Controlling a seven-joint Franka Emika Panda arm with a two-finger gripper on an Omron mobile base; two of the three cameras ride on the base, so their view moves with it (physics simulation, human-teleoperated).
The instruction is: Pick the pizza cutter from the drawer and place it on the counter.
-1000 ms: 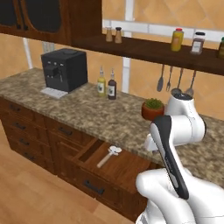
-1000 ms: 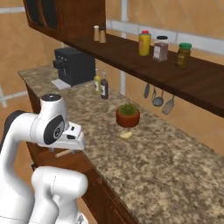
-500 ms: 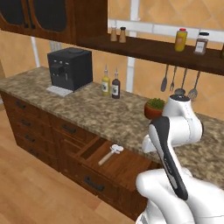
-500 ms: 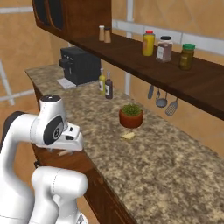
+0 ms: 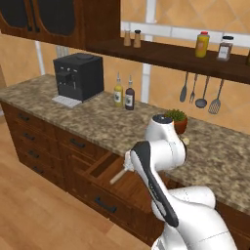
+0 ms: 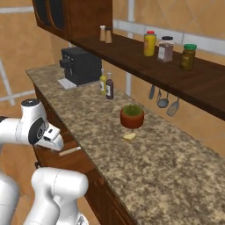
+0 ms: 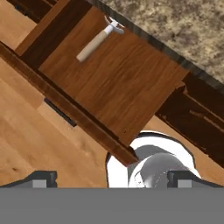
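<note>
Near the drawer's (image 7: 109, 87) back edge, under the counter (image 7: 183, 26) lip, you're seeing the pizza cutter (image 7: 97, 40) lying; the gripper (image 7: 111, 178) is hanging spread wide above.

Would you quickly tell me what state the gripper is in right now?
Gripper: open, holding nothing; the pizza cutter lies in the drawer.

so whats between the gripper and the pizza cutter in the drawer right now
Nothing. In the hand view, bare wooden drawer floor lies between the open gripper and the pizza cutter, which lies alone near the back under the counter edge.
</note>
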